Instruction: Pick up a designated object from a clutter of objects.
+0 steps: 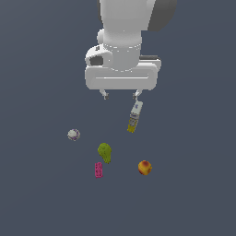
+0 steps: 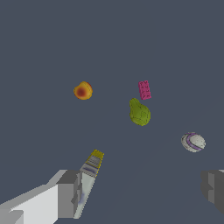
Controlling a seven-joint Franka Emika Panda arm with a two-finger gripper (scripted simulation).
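The light is flat and even, with no clear source. The dark grey-blue counter (image 1: pixel 41 193) carries no cast shadows and no glare. The robot's white body (image 1: pixel 120 50) shows soft shading, darker underneath. Both views are low in detail, with slightly soft, jagged edges, and no bending shows near the borders.

In the exterior view, the green pear-shaped lump (image 1: pixel 104 152) sits just above the pink perforated block (image 1: pixel 98 169), between the whitish ball (image 1: pixel 73 134) at left and the round orange-red fruit (image 1: pixel 144 168) at right; the long yellow-and-white bottle-like stick (image 1: pixel 134 117) lies behind.
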